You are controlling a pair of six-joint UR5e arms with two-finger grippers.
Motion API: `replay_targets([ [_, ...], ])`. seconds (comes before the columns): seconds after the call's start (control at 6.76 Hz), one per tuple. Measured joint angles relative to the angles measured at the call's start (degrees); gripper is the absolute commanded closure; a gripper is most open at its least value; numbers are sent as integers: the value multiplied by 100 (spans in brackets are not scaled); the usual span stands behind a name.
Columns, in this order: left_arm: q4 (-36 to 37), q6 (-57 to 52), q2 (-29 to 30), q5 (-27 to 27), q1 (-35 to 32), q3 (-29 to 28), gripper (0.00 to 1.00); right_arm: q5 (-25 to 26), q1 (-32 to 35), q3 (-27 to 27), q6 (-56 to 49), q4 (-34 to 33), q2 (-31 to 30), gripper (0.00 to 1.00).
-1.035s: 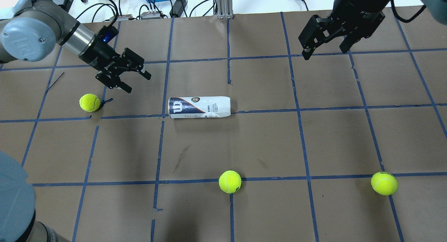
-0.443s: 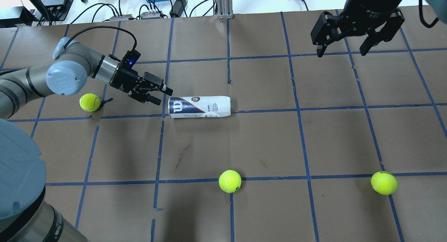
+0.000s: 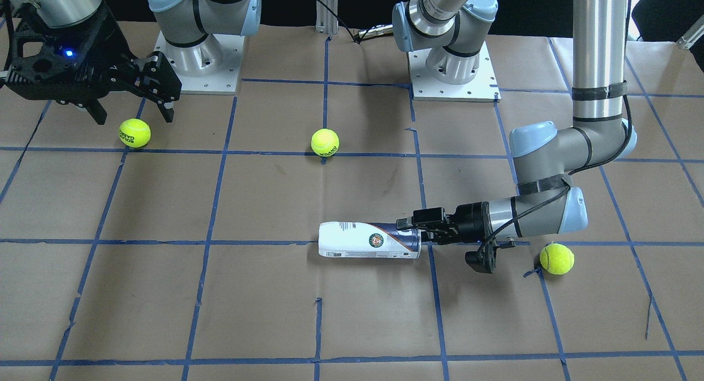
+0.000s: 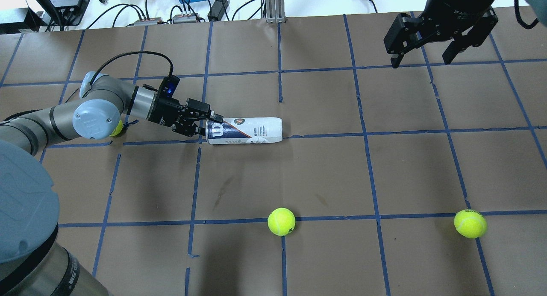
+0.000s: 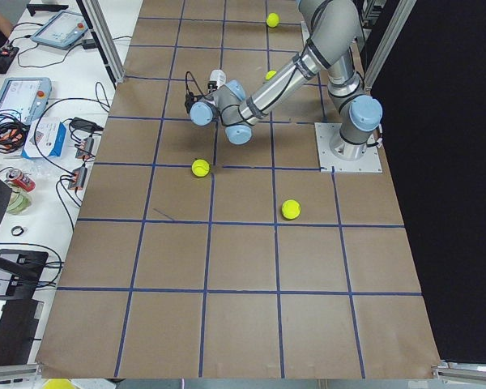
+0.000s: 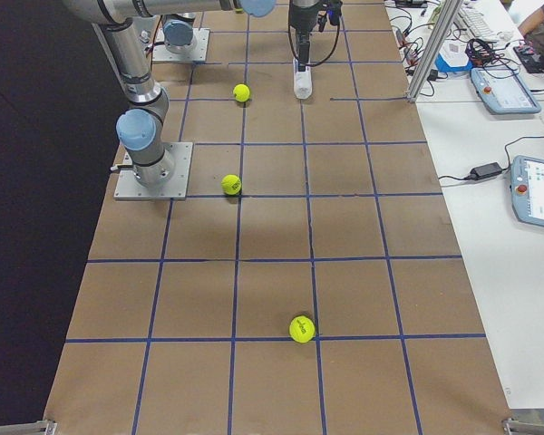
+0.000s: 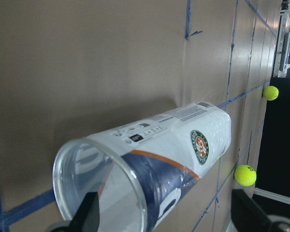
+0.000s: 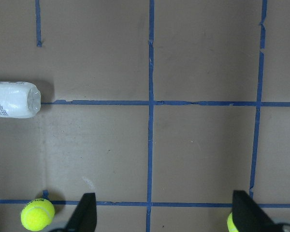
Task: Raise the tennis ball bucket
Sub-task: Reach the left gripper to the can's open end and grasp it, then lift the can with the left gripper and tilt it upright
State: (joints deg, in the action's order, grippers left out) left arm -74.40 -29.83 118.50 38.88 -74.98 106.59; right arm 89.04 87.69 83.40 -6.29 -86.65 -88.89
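The left arm has swept in from the table's 10 o'clock area, dropped low and turned level, and the left gripper [image 4: 208,124] is now right at the mouth of the tennis ball bucket [image 4: 245,130], that slim clear-plastic can with the white label, navy band and round green-red emblem. A moment ago there was a clear gap between them, and now there is none. The bucket has not budged: it lies on its side on the brown paper-covered table with the blue tape grid [image 4: 324,172], just left of centre in the overhead view, long axis running 9 to 3 o'clock, open end at 9. The left gripper's jaws stand apart, clamped on nothing. In the left wrist view one finger [image 7: 89,212] shows in front of the open rim and the other [image 7: 246,212] sits outside the wall, so this looks like a pinch on the rim lining up, though I cannot tell whether either finger is touching the plastic. The black right gripper [image 4: 420,62] has drifted slightly toward 3 o'clock and hangs high, jaws spread wide, well apart from the bucket. One yellow-green tennis ball [image 4: 281,221] sits at 6 o'clock, another [image 4: 470,224] at 4, and a third [image 4: 116,127] peeks out behind the left arm. The approach looks done, with the closing and the lift to come. A thin round wall could slip or roll.
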Motion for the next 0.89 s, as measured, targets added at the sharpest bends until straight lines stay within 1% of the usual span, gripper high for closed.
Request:
replay_targets([
  [0.15, 14, 106, 3, -35, -43, 17, 49, -2, -2, 4, -77, -17, 2, 0],
  [0.44, 68, 259, 1, -42, -113, 5, 78, -14, 29, 14, -125, -26, -2, 0],
  [0.59, 134, 340, -17, -50, -132, -7, 83, 0, 32, 17, -158, -27, -5, 0],
  [0.89, 438, 1005, -240, -123, -347, -57, 83, 16, 37, 18, -177, -27, -6, 0],
])
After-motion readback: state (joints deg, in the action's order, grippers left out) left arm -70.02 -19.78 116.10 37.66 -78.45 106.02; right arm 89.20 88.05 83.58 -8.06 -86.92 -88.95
